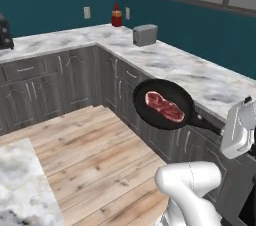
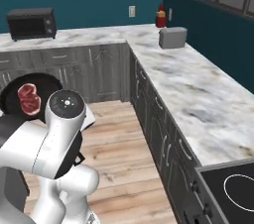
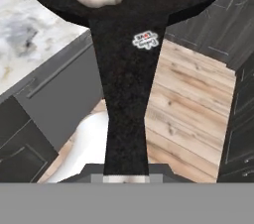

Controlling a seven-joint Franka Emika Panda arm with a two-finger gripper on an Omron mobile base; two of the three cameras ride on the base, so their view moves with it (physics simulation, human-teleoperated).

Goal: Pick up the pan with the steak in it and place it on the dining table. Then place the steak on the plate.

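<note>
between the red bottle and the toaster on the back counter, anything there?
Nothing: bare marble counter separates the red bottle from the toaster, with a wall outlet above. Both base views show it.

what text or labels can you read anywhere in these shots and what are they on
Small white sticker on the pan handle: dark print, too blurred to read.
Red bottle by the wall: no readable label.
Toaster, toaster oven, wall outlets: no readable markings.
No text can be read anywhere.
</note>
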